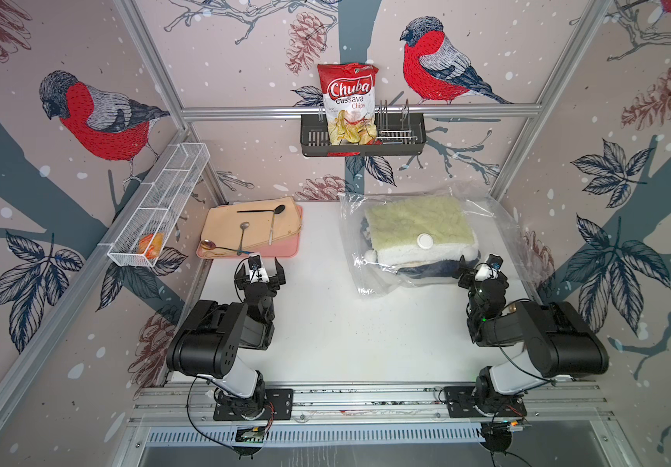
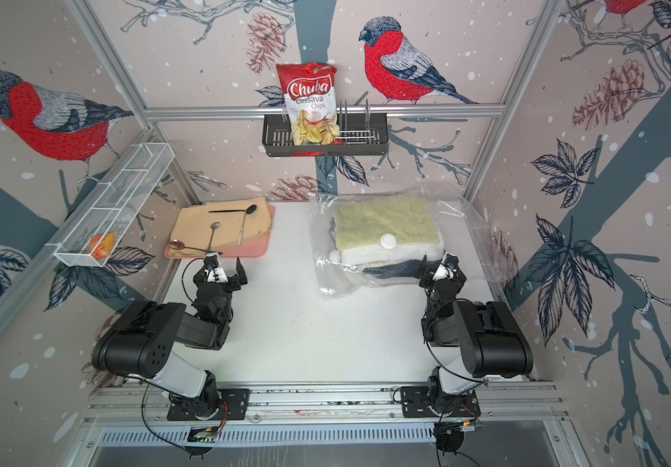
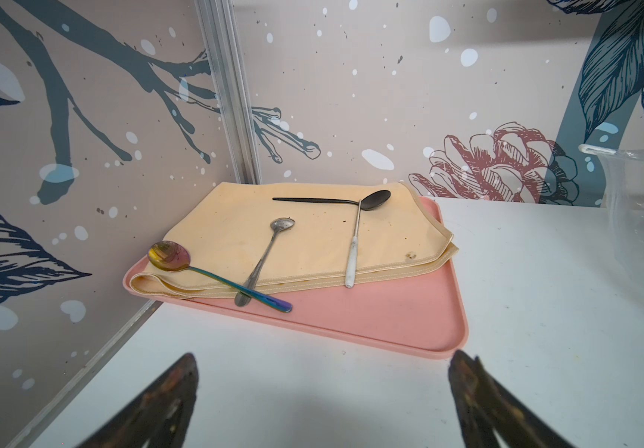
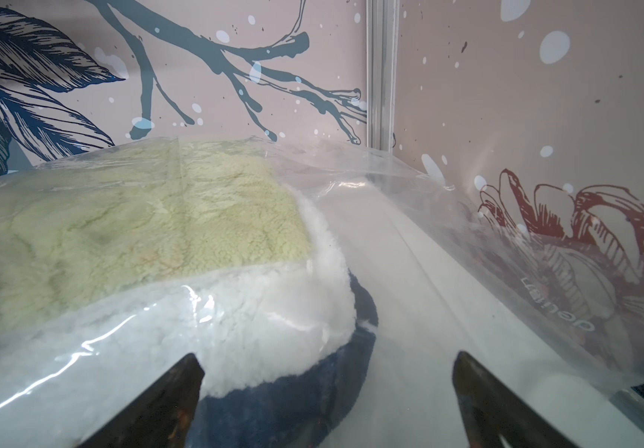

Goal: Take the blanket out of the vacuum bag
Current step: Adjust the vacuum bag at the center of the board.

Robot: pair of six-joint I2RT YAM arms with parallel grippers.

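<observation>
- Vacuum bag (image 1: 499, 230) (image 2: 463, 226) lay flat on the far right of the table (image 1: 346, 323), its loose clear plastic running up to the right wall.
- Blanket (image 1: 418, 222) (image 2: 386, 222) was folded inside the bag: pale green fleece on top, white under it, dark navy at the bottom.
- White valve cap (image 1: 425, 241) (image 2: 388, 241) sat on the bag's top face, over the near part of the green fleece.
- Right gripper (image 1: 479, 260) (image 4: 328, 358) was at the bag's near right edge, jaws spread wide, holding nothing. In the right wrist view the blanket's near corner sat between the fingers behind plastic. Contact with the film was probably nil, but hard to tell.
- Left gripper (image 1: 261, 265) (image 3: 324, 357) was well apart from the bag on the left side, jaws wide, empty, just near of the pink tray (image 1: 285, 252) (image 3: 390, 318).
- The tray carried a folded beige cloth (image 1: 253, 222) with four spoons (image 3: 266, 252) lying on it.
- Red chips bag (image 1: 348, 101) stood in a black basket (image 1: 406, 141) on the far wall.
- White wire rack (image 1: 164, 202) hung on the left wall with an orange packet (image 1: 151, 244) in its near end.
</observation>
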